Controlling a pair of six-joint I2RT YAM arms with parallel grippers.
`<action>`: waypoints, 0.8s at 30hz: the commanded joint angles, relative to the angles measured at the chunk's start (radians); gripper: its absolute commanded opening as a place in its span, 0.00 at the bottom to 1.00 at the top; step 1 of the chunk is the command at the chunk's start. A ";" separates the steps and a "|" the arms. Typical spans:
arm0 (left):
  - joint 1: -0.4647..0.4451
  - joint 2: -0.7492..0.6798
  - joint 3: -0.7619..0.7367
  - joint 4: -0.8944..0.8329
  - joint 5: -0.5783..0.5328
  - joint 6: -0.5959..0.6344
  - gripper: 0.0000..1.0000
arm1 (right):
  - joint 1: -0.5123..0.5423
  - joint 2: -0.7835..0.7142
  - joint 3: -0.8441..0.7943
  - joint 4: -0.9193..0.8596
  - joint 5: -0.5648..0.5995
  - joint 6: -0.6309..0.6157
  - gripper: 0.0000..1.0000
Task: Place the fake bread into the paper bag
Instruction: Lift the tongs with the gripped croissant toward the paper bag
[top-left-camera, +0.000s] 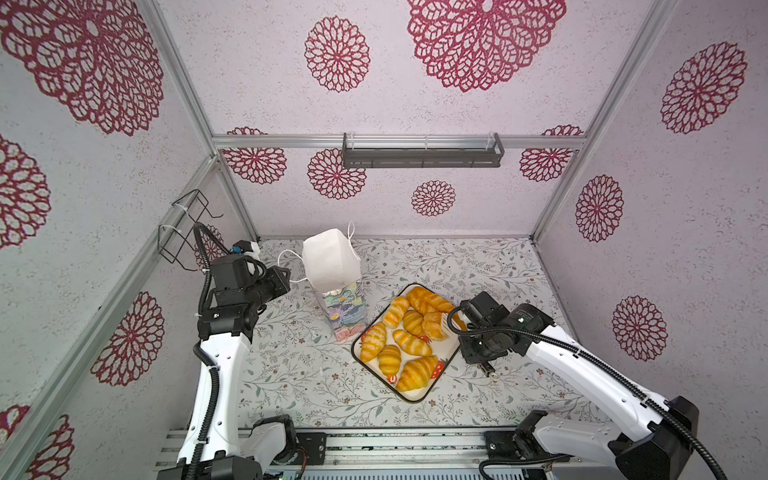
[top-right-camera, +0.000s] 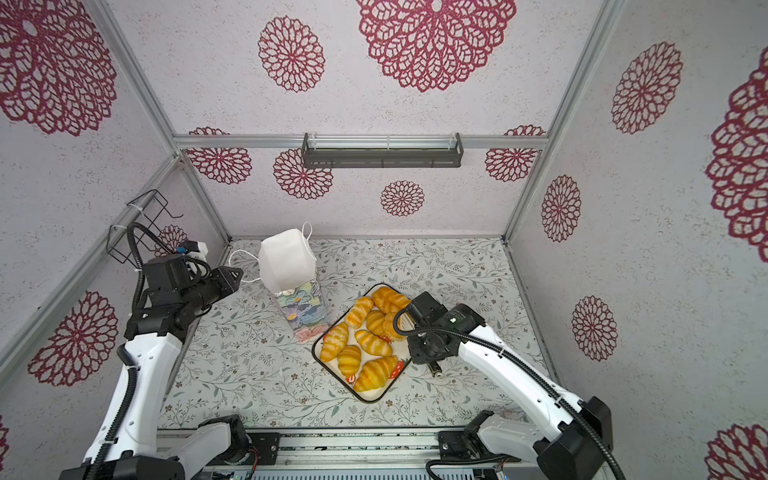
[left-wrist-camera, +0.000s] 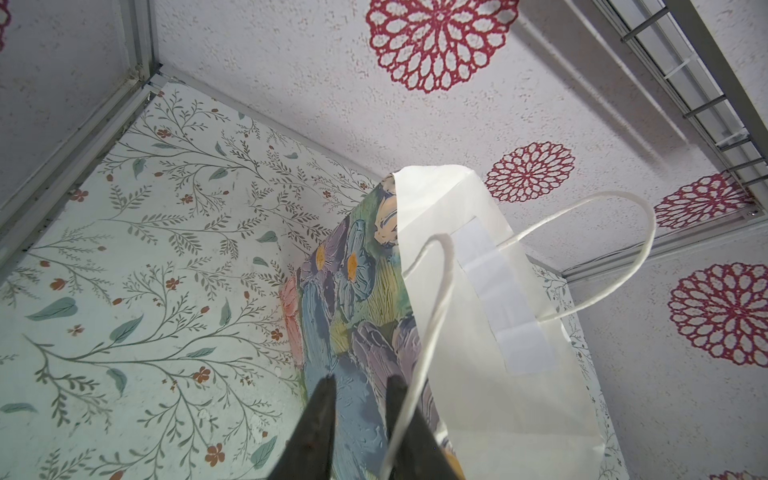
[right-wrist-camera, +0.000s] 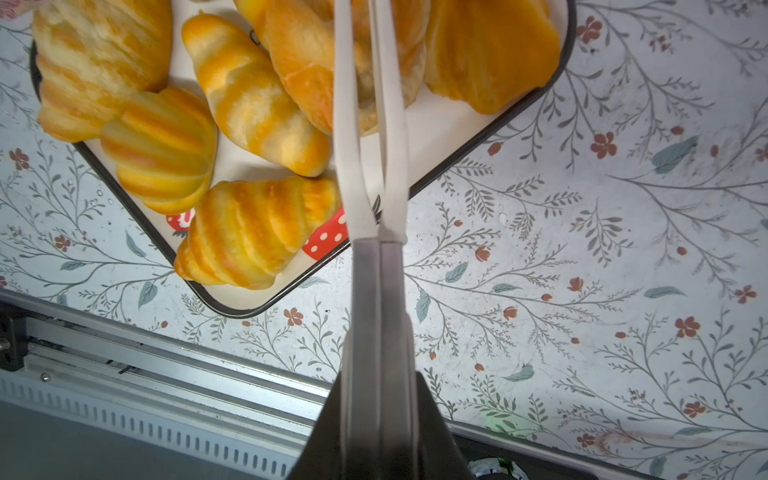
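Right wrist view: the right gripper (right-wrist-camera: 378, 386) has its fingers pressed together on the grey handles of white tongs (right-wrist-camera: 351, 166). The tong arms run out over the tray (right-wrist-camera: 440, 129) and nip one browner piece (right-wrist-camera: 369, 91) of the fake bread (right-wrist-camera: 249, 99); their tips are out of frame. In both top views the rest of the bread lies crowded on the tray, which sits near the middle of the tabletop (top-left-camera: 478, 266), a little toward its right edge. The paper bag (top-left-camera: 332, 262) stands just beside the tray's far left corner, toward the tabletop's far edge, with its mouth open. Only its white inside shows, so I cannot tell whether any bread is in it.

The left gripper (left-wrist-camera: 360, 415) sits at the bag's side with its fingers slightly spread and nothing visibly clamped between them. A cord handle (left-wrist-camera: 432, 316) runs across one finger; whether it is hooked there I cannot tell.

The step in hand looks like picking up a piece with the tongs. The next move calls for lifting it clear of its neighbours without loosening the squeeze, then carrying it over the bag's narrow mouth and releasing it there
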 joint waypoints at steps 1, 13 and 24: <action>0.005 0.002 -0.007 0.025 0.004 -0.002 0.26 | -0.003 -0.040 0.063 -0.043 0.029 0.002 0.10; 0.002 0.000 -0.007 0.024 0.001 -0.001 0.23 | -0.002 0.003 0.297 -0.073 0.028 -0.013 0.09; 0.002 0.007 -0.007 0.025 0.008 0.001 0.12 | 0.019 0.117 0.588 -0.055 -0.006 -0.051 0.09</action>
